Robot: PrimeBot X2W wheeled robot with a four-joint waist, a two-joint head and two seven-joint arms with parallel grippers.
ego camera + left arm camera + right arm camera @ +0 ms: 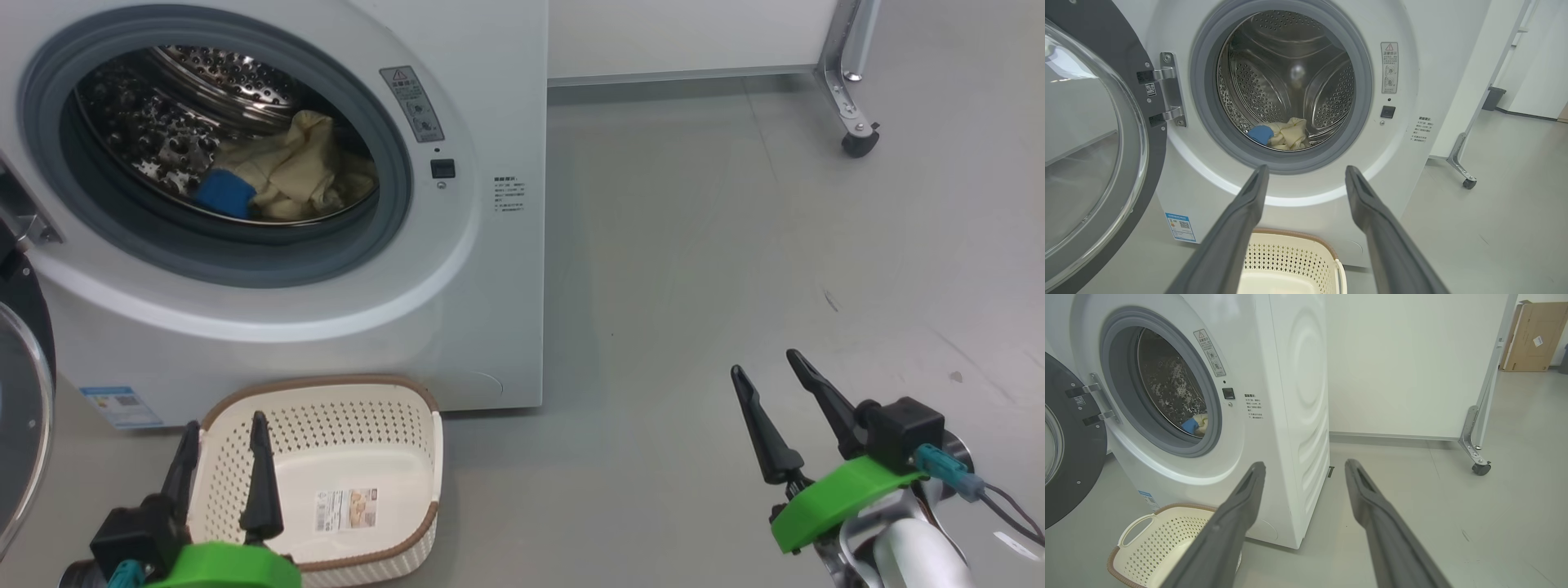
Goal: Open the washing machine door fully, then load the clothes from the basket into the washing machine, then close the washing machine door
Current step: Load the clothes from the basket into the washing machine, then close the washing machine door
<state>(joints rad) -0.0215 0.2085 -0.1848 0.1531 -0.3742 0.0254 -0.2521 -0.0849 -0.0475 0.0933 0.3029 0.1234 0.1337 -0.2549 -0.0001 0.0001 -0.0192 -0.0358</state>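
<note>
Grey floor (694, 286), lightly scuffed. White partition panel (1404, 363) at twelve o'clock, standing on a metal leg (839, 77) with black caster (859, 144) at one o'clock. Cardboard box (1531, 337) against far wall.

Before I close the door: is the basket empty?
Empty. The basket has a bare bottom with just its label; the clothes lie in the drum.

Free: drum mouth (1286, 81). Obstacles: washing machine door (1090, 143) swung wide left, basket (326, 429) on floor (694, 286) below mouth.

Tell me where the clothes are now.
In the head view the clothes lie at the upper left, low inside the drum of the washing machine, above the basket.
</note>
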